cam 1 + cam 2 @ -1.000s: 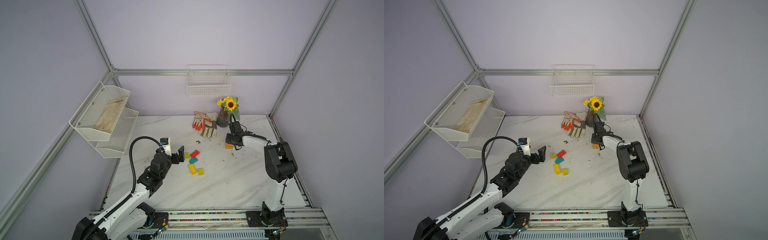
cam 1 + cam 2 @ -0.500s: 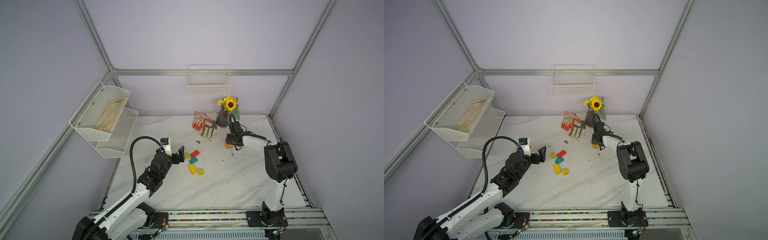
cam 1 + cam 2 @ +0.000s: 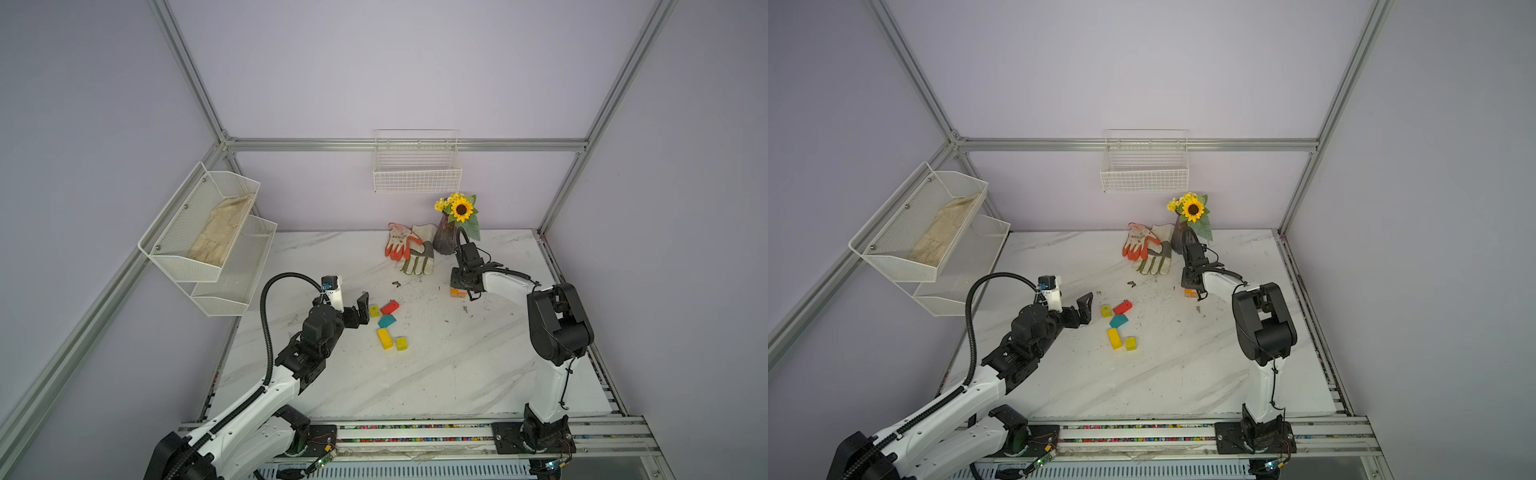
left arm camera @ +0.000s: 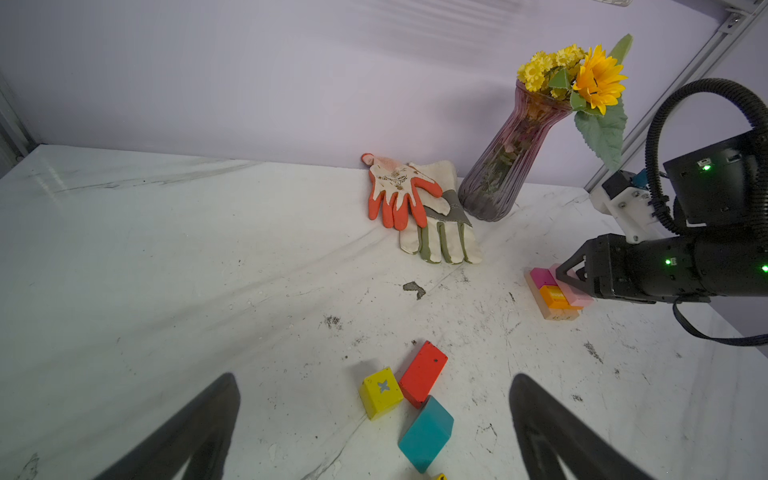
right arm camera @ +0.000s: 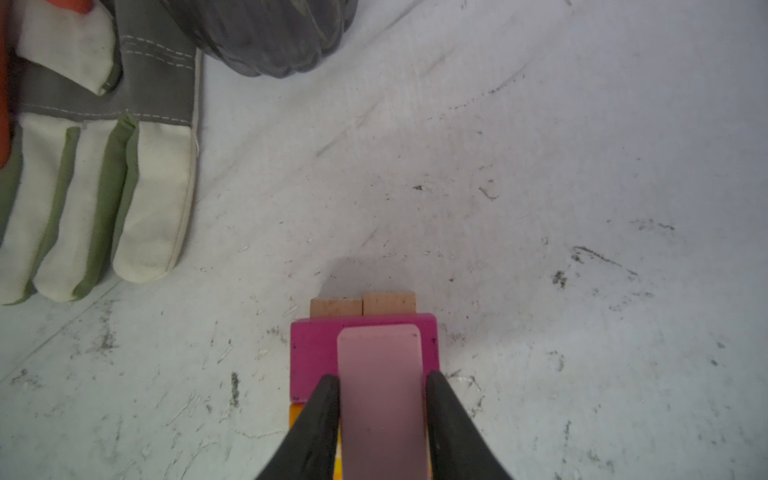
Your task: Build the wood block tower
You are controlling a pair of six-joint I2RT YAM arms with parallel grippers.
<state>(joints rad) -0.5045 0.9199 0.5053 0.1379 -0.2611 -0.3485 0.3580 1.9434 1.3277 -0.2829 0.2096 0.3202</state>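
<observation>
"Holding what, the right gripper (image 5: 381,376)?"

"A pale pink wooden bar (image 5: 380,357), pinched by its long sides between the two black fingers. It sits over a magenta wooden block (image 5: 313,353). An orange block (image 4: 555,297) touches that one, beside or beneath it, I cannot tell which. Two tan blocks (image 5: 361,303) lie at the bottom. This low stack is the tower so far. It stands on the white marbled table (image 3: 415,386) near the dark purple ribbed glass vase (image 4: 498,174), on the side facing the arms' bases."

"Why grip the sides?"

"I judge it leaves the bar's underside free to meet the magenta face, so the jaws can part without dragging it. Whether the bar already rests there is unclear."

"And the left gripper (image 4: 374,376)?"

"Spread wide and empty, hovering well above the table, well apart from the vase. Just ahead of it lie a yellow cube with a grey cross (image 4: 380,392), a red bar (image 4: 423,373) and a teal house-shaped piece (image 4: 426,434). Farther from the vase are a yellow bar (image 3: 385,338) and a small yellow cube (image 3: 401,343). It is probably poised to fetch the next piece while staying clear of the tower."
</observation>
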